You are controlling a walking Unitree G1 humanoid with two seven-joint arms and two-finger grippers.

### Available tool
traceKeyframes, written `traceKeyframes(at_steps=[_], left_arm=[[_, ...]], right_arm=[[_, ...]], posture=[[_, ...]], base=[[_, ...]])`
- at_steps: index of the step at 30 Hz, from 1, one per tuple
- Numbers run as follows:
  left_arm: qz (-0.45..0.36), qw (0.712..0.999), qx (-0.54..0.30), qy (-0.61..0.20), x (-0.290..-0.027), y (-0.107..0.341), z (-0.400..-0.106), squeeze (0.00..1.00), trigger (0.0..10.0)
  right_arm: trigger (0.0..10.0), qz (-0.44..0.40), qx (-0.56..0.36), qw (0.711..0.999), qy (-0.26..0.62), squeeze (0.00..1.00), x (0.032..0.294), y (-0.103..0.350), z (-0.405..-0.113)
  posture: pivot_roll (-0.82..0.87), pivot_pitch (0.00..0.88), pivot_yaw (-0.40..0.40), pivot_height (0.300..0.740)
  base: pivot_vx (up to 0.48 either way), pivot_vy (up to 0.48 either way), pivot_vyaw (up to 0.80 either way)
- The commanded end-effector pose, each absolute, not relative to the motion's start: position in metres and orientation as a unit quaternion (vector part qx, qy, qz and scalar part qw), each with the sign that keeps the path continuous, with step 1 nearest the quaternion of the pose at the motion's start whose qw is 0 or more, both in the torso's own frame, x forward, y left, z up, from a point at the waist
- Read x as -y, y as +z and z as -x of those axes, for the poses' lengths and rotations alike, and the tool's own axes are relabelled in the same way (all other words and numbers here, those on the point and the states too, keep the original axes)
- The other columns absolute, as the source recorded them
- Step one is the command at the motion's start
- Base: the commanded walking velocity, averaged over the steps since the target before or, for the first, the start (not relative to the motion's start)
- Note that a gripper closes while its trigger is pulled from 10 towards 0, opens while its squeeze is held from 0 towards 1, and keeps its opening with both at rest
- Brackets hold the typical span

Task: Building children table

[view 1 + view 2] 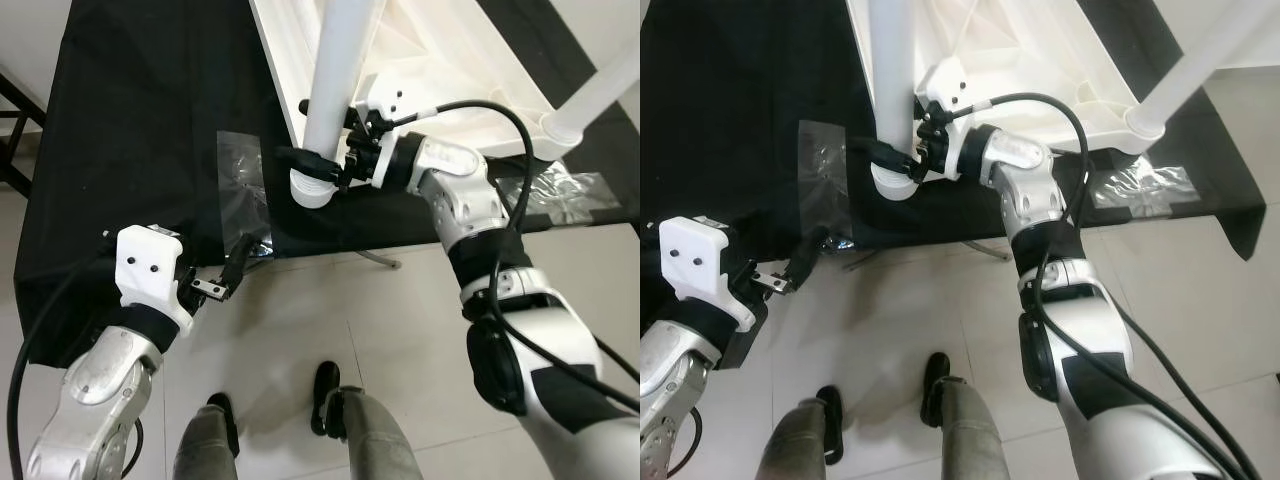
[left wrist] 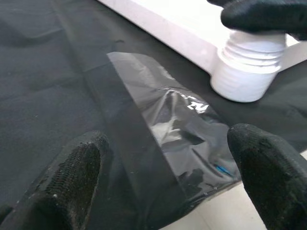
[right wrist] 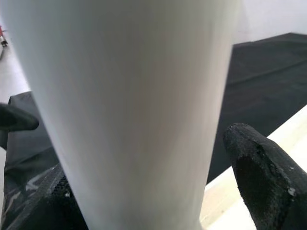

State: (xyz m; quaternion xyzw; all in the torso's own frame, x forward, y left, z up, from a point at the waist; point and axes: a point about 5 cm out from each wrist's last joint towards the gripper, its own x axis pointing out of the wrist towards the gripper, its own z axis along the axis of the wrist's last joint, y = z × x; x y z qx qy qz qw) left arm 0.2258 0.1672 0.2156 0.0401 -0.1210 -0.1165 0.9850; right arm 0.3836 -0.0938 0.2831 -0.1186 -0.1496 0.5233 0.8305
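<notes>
A: What lies nearest the camera?

B: The robot's own arms, at the lower left and lower right of the frame, above a pale tiled floor (image 1: 400, 330).

A: List the work items, largest first.

B: A black cloth (image 1: 140, 130) covers the bench across the upper half of the frame. On it, at upper centre and right, lies the white table top (image 1: 440, 60), upside down, smooth moulded plastic with ribs. A white table leg (image 1: 335, 90), a smooth tapering tube, stands at the top's near corner in a ribbed white socket (image 1: 312, 190). A second leg (image 1: 600, 95) stands at the upper right. Strips of crinkled clear tape (image 1: 242, 170) hold the cloth edge.

A: State of the fingers?

B: The right gripper (image 1: 325, 165), at centre, has its black fingers (image 3: 261, 167) part open around the leg base, one each side; firm contact cannot be confirmed. The left gripper (image 1: 222, 280), at lower left, holds nothing; its fingers (image 2: 72, 177) stand wide apart over the tape.

A: Step in hand?

B: Judged: seating the leg in its socket. The next move probably calls for a firm grip and a twist about the leg axis, keeping the leg upright.
</notes>
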Motion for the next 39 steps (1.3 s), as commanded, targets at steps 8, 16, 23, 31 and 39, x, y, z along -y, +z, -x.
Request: traceKeyframes(at_steps=[8,16,23,31,39], left_arm=[[-0.038,0.986,0.115,-0.112,-0.171,0.210,-0.232,0.00,10.0],[-0.044,0.987,0.120,-0.099,-0.176,0.208,-0.245,0.00,10.0],[-0.034,0.990,0.119,-0.074,-0.182,0.206,-0.250,0.00,10.0],[-0.019,0.990,0.105,-0.091,-0.186,0.194,-0.241,0.00,10.0],[0.022,0.993,0.055,-0.106,-0.173,0.166,-0.225,0.00,10.0]], right_arm=[[10.0,0.077,0.217,0.857,0.462,0.00,0.115,0.281,-0.359],[10.0,0.034,0.209,0.886,0.413,0.00,0.114,0.253,-0.335],[10.0,0.027,0.192,0.890,0.413,0.00,0.112,0.244,-0.323],[10.0,0.011,0.150,0.913,0.378,0.00,0.113,0.219,-0.305],[10.0,-0.005,0.103,0.929,0.354,0.00,0.119,0.192,-0.284]], posture=[[0.12,0.313,-0.123,0.740],[0.08,0.270,-0.112,0.740],[0.08,0.245,-0.107,0.740],[0.08,0.237,-0.109,0.740],[0.08,0.230,-0.105,0.740]], base=[[0.000,0.000,0.00],[0.000,0.000,0.00],[0.000,0.000,0.00],[0.360,0.000,0.00],[0.120,0.000,0.00]])
